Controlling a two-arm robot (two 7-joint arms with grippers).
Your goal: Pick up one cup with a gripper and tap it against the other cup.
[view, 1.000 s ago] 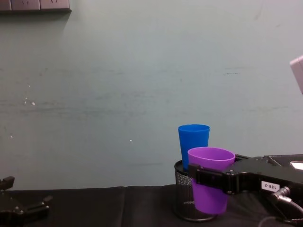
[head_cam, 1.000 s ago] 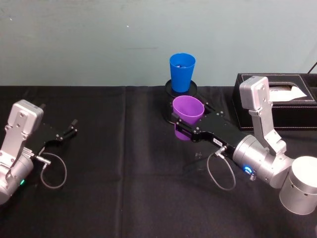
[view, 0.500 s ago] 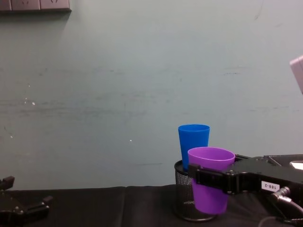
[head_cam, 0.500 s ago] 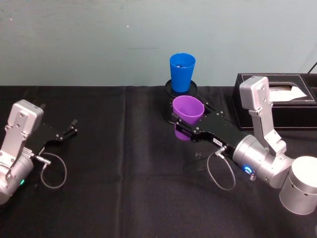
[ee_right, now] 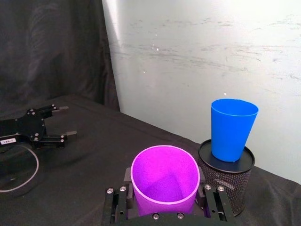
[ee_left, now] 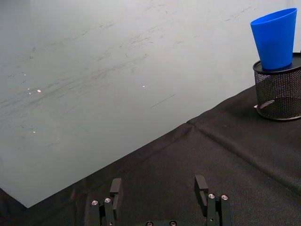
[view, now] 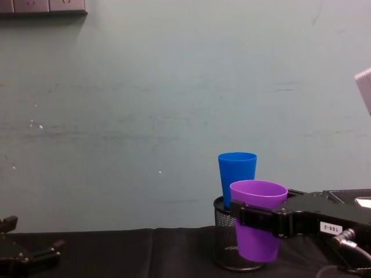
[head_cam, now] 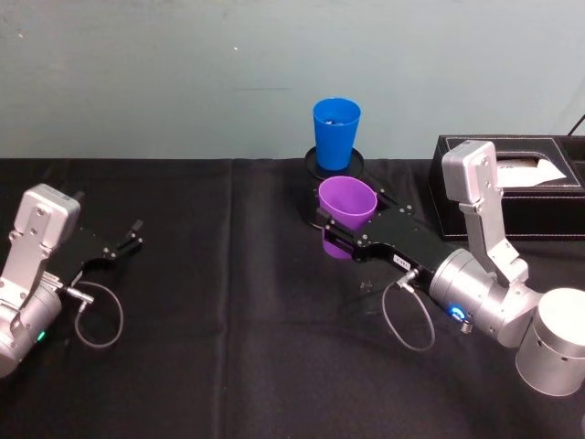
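The black-clothed worktop (head_cam: 228, 366) carries a black box (head_cam: 548, 210) at its far right edge; the right gripper (head_cam: 343, 229) reaches toward the far edge at mid-worktop, its fingers clamped on either side of the purple cup (view: 258, 248), held upright; the left gripper (head_cam: 126, 240) rests near the left edge, fingers spread wide on nothing; a black mesh holder (ee_left: 280, 96) stands by the far edge; the blue cup (head_cam: 335, 133) stands upright on top of it, just behind the purple cup and apart from it.
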